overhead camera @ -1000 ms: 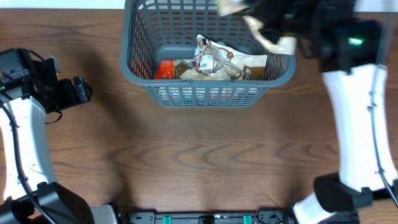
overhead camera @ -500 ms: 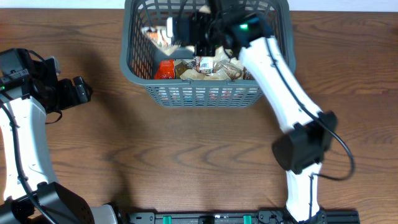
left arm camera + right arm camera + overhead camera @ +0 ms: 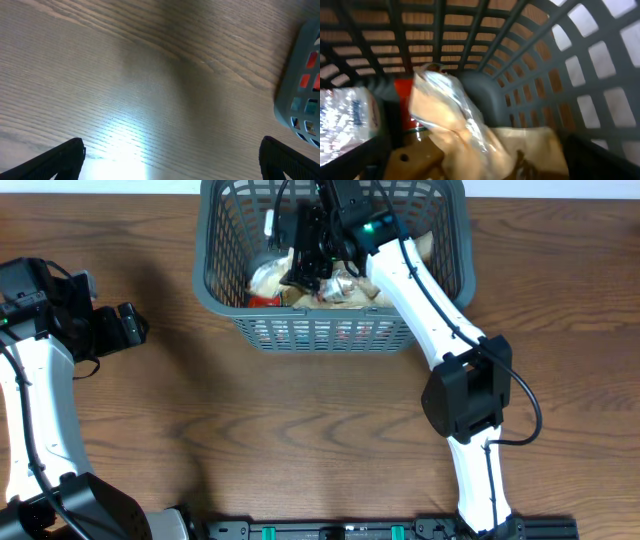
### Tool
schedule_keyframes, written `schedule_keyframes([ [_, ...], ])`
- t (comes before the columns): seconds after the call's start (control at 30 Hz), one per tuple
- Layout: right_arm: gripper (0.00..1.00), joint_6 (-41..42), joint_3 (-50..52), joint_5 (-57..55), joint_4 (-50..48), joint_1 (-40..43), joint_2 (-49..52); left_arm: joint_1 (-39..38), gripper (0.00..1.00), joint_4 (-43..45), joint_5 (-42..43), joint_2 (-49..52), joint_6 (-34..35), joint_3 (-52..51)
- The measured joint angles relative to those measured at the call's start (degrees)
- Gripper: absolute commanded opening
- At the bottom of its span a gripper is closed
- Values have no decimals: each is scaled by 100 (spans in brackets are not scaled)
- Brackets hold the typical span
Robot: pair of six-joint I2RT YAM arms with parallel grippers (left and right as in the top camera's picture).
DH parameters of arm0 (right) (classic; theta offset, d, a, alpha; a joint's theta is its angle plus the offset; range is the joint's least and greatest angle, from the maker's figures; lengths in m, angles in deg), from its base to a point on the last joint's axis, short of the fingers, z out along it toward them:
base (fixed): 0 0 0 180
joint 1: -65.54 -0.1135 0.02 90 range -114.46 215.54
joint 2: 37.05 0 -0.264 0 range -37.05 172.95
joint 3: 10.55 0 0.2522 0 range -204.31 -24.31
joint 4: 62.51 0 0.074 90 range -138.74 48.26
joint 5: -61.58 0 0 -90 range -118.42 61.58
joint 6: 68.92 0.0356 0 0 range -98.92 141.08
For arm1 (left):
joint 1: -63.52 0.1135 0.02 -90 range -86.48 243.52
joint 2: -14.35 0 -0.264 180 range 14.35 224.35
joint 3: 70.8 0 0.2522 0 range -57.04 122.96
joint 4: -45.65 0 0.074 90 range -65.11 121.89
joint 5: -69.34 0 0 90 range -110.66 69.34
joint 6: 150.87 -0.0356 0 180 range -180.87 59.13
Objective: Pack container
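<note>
The container [image 3: 330,330], a dark grey lattice basket, stands at the table's far middle and holds several snack packets. My right gripper [image 3: 305,260] reaches down inside it, jaws open. In the right wrist view a clear packet with beige contents [image 3: 445,117] lies loose between the spread fingers [image 3: 602,160], on top of a red packet [image 3: 402,92] and a brown one [image 3: 412,160]. From overhead that clear packet [image 3: 268,278] sits in the basket's left part. My left gripper [image 3: 133,326] hovers open over bare table at the far left, with nothing between its fingertips [image 3: 67,155].
The basket's corner [image 3: 300,95] shows at the right edge of the left wrist view. A white and blue packet [image 3: 345,120] lies at the front middle inside the basket. The wooden table [image 3: 320,430] stretches in front of the basket.
The right arm swung from the far right into the basket and its jaws opened. The clear packet now lies in the basket's left part. The left arm has not moved.
</note>
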Motion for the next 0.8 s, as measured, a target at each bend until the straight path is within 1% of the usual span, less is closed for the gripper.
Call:
schedule_keyframes([
  [0.17,99,584,-234,-13,525,168,-422,0,98,0,-2,0,0,0],
  [0.23,99,855,-343,-98,798,332,-787,0,99,4,-2,0,0,0],
  [0.33,99,1403,-459,-387,938,708,-1467,0,98,74,-2,0,0,0],
  [0.43,99,2103,-562,-789,992,1276,-2175,0,99,262,57,0,0,0],
  [0.5,99,2514,-608,-990,1054,1729,-2549,0,99,466,243,0,-39,7],
  [0.53,99,2787,-632,-1099,1097,2085,-2763,0,98,592,402,0,-116,24],
  [0.67,99,3482,-658,-1298,1198,3029,-3064,-127,98,916,887,0,-341,243],
  [0.77,99,3985,-658,-1362,1399,3788,-3021,-522,99,918,1088,-7,-649,544],
  [0.8,99,4061,-656,-1388,1460,3926,-2986,-664,99,898,1134,-11,-752,603],
])
